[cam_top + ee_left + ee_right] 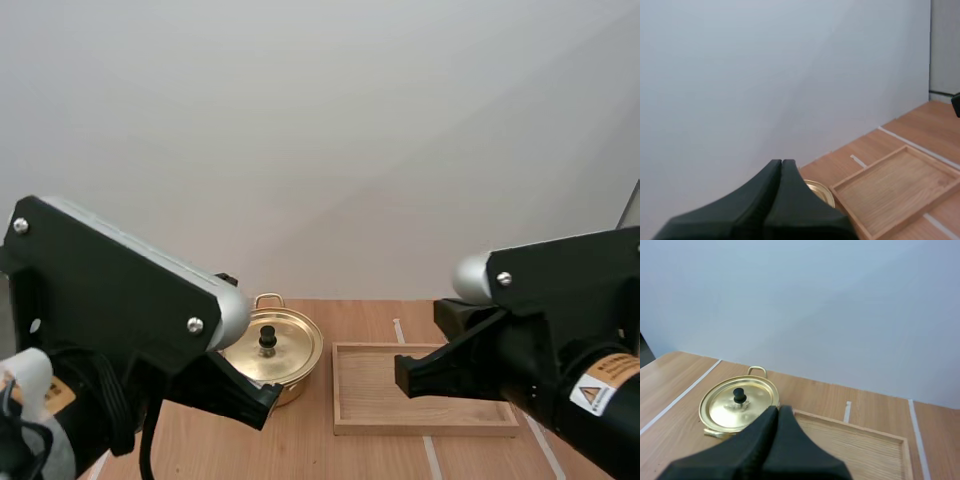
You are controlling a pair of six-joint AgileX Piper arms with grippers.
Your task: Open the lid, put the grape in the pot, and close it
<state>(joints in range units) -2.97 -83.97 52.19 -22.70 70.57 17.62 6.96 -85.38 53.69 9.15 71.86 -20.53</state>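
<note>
A gold pot [272,353] stands on the wooden table with its gold lid [738,402] on, topped by a black knob [267,338]. My left gripper [781,165] is shut on nothing, its fingers one dark wedge, raised above the table with the pot's rim [820,192] peeking out beside the tips. My right gripper [778,411] is shut too, held high, to the right of the pot. Both arms' black bodies fill the near part of the high view.
The shallow wooden tray [425,400] lies right of the pot, with nothing in it. White tape lines [398,330] cross the table. A plain pale wall stands behind.
</note>
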